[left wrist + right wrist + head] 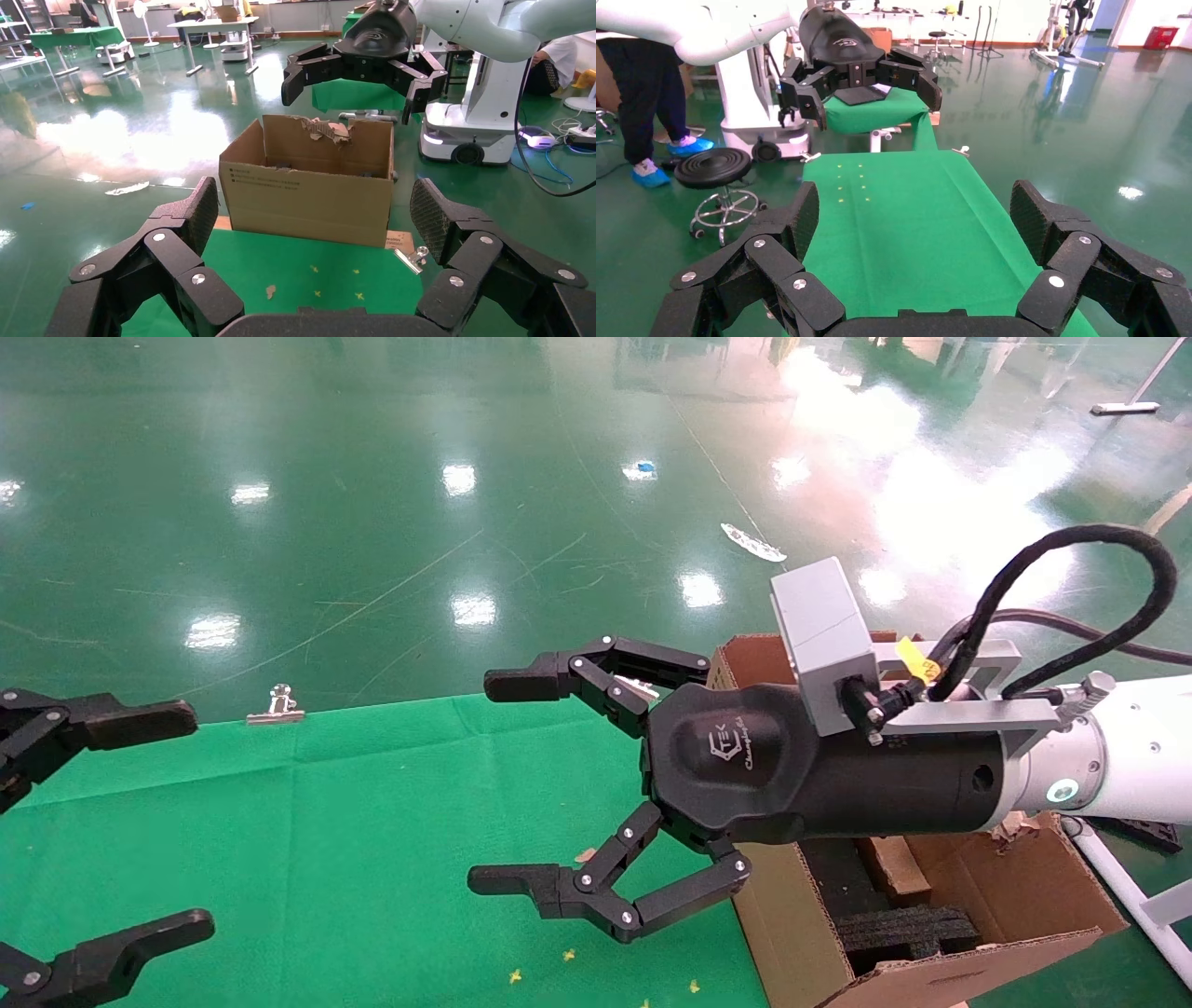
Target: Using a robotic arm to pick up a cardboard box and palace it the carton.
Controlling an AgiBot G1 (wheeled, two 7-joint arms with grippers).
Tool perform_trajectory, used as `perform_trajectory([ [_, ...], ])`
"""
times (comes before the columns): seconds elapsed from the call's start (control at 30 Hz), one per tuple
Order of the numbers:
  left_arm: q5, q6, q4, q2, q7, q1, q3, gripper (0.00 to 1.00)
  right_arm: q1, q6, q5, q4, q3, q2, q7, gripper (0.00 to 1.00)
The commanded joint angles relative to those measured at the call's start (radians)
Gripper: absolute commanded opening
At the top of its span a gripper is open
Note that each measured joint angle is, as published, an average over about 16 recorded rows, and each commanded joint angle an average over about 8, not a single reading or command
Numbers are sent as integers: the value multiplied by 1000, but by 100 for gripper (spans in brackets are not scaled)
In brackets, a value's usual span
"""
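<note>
The carton (801, 933) stands at the table's right end with torn flaps and black foam (894, 929) inside; its printed side shows in the left wrist view (309, 200). A small brown cardboard slab (894, 868) lies inside it beside the foam, mostly hidden under my right wrist; I cannot tell if it is the cardboard box. My right gripper (498, 782) is open and empty above the green cloth, just left of the carton; its own view (912, 210) shows only cloth between the fingers. My left gripper (186, 820) is open and empty at the far left.
The green cloth (326, 850) covers the table; small yellow marks (568, 955) lie near its front. A metal binder clip (276, 708) grips the far edge. A white pipe frame (1127, 887) stands right of the carton. A stool (715, 168) and a person (645, 91) are beyond the table's left end.
</note>
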Motion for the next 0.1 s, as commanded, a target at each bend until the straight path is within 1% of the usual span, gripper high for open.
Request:
perform_trajectory([
  [0.03, 0, 0, 0, 0, 0, 0, 0, 100, 1, 0, 0, 0, -1, 0, 0, 100],
  [0.1, 0, 0, 0, 0, 0, 0, 0, 100, 1, 0, 0, 0, -1, 0, 0, 100],
])
